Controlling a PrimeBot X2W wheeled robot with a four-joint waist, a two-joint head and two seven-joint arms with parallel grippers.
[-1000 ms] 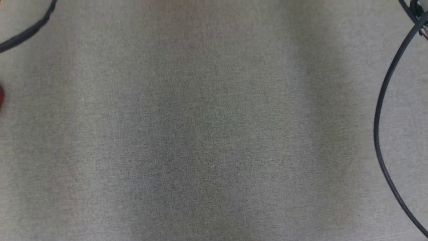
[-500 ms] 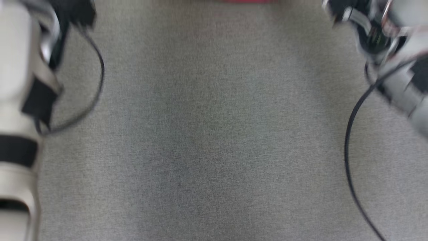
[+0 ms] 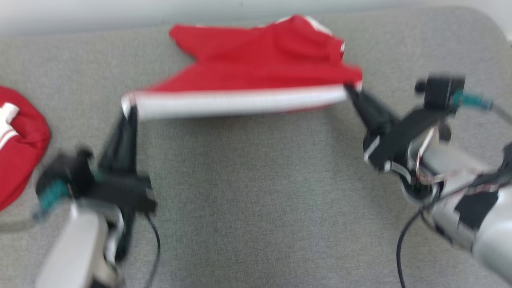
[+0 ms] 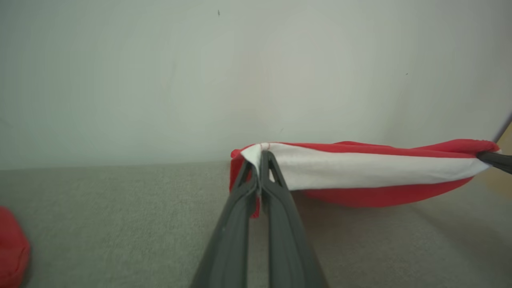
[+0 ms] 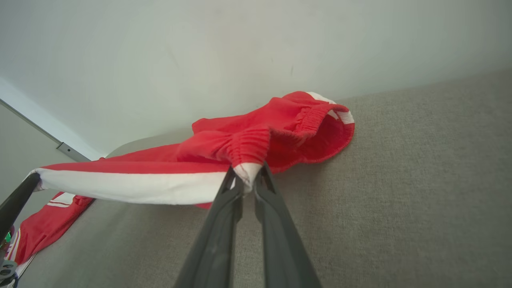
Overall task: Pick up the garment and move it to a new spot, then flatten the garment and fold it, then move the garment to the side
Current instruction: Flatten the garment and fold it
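A grey fabric-covered worktop (image 3: 256,200) runs up to a pale wall (image 4: 160,80). Along its far edge lies the red garment (image 3: 256,64), sports shorts by the look of the gathered waistband (image 5: 240,146). The rear part rests on the cloth, while the near edge hangs lifted and pulled straight between the two claws. The long axis of that taut edge, marked by a white band (image 3: 240,103), runs left to right across the robot's front, so each arm has its own end. The left claw (image 3: 130,110) is clenched on the left corner and the right claw (image 3: 351,89) is clenched on the right corner at the elastic. The garment lies ahead of and beyond both claws, neither arm the nearer. By this showing the carry to a new spot is in hand, and any pull toward the robot would need both arms moving evenly to keep the edge tight. A second red piece (image 3: 20,140) with white stripes sits well apart at the far left. A dark cable (image 3: 399,248) loops by the right arm. No brand, label or writing can be read.
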